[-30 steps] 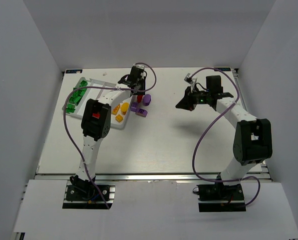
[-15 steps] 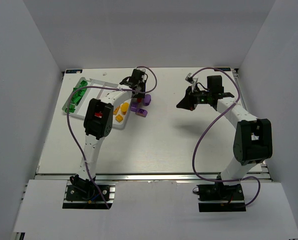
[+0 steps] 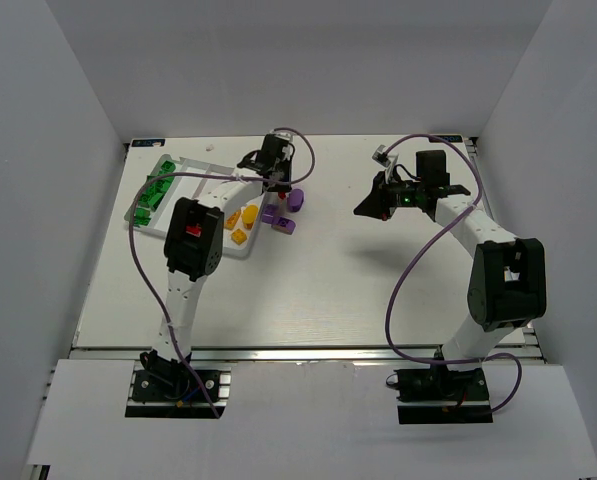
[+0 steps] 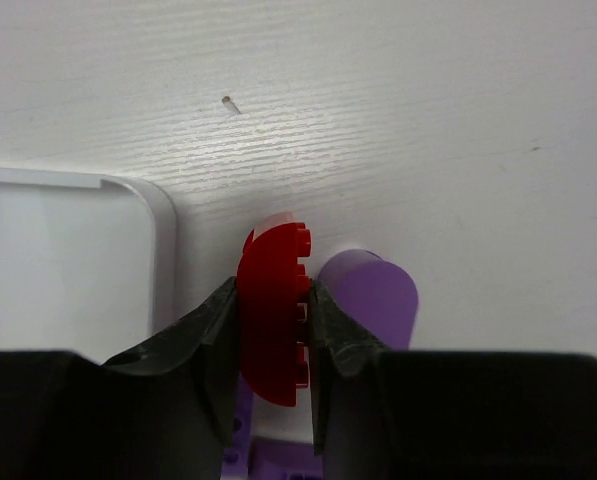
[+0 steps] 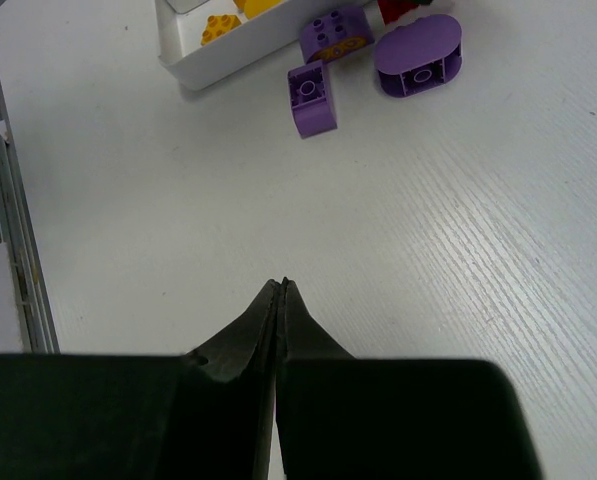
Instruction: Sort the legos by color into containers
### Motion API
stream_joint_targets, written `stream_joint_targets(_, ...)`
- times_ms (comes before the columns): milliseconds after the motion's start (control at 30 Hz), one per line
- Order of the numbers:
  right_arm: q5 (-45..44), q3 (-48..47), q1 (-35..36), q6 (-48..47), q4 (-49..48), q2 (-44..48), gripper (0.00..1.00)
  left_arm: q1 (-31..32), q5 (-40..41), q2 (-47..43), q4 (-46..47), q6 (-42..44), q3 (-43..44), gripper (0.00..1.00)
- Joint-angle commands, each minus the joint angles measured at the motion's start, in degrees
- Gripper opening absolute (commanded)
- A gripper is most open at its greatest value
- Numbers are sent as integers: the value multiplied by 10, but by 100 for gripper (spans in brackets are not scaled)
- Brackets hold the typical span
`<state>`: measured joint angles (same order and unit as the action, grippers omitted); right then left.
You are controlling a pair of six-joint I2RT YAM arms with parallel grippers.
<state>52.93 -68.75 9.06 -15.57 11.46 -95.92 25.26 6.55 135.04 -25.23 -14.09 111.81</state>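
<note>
A rounded, studded red lego (image 4: pixel 271 345) is clamped in the left pincer (image 4: pixel 273 290) near the surface's (image 3: pixel 328 290) far edge, between the white tray (image 4: pixel 165 235) and a purple oval lego (image 4: pixel 373 295). The right pincer (image 5: pixel 280 287) is pressed together above bare surface.

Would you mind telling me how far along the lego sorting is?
Done: green bricks and yellow bricks lie in separate tray compartments. In hand: the left gripper is shut on a red brick beside the tray. Left: three purple bricks on the table.
</note>
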Motion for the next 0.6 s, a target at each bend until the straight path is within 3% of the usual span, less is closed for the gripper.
stream_joint_targets(0,16,0,-3,1,-18,27,0,1,-12,-122,43,-10,-17,18)
stream_joint_targets(367,12,5,0,-6,-10,20,0,-99,13,-246,34,-67,-166,17)
stream_joint_targets(567,7,-7,8,-17,7,9,3,-141,29,-238,-1,-47,-169,22)
